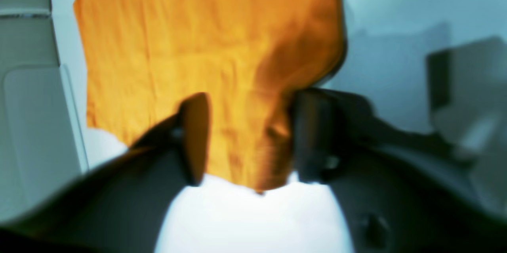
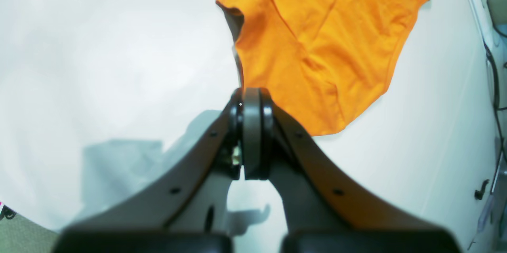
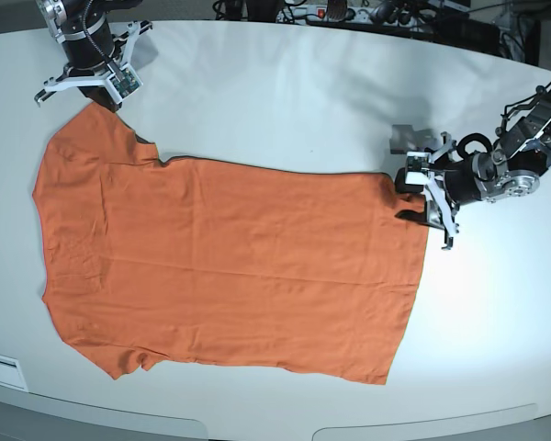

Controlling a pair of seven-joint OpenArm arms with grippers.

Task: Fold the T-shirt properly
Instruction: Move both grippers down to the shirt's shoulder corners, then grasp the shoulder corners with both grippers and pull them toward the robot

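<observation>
White table (image 3: pixel 285 101) fills the base view. Plain orange short-sleeved knit T-shirt (image 3: pixel 225 266) lies spread flat across it, neck end toward that view's left, hem toward its right, one sleeve up near the far-left corner, the other near the front edge.

Base view gives me the whole layout; neither wrist cam does. My left gripper (image 3: pixel 421 195) sits at the hem's upper corner, on that view's right. My right gripper (image 3: pixel 96 81) is at the tip of the upper sleeve, far left.

The left wrist cam adds what base can't resolve: left gripper (image 1: pixel 253 134) has its fingers spread apart, with a strip of the T-shirt (image 1: pixel 198 47) edge lying between them. Picture is blurred, so I can't tell whether either finger touches cloth.

Right wrist cam: right gripper (image 2: pixel 252 98) has its pads pressed together. The T-shirt (image 2: pixel 328 47) sleeve edge comes right up to the tips; whether any fabric is pinched is hidden behind the fingers. Cloth there is creased, lying on the table.
</observation>
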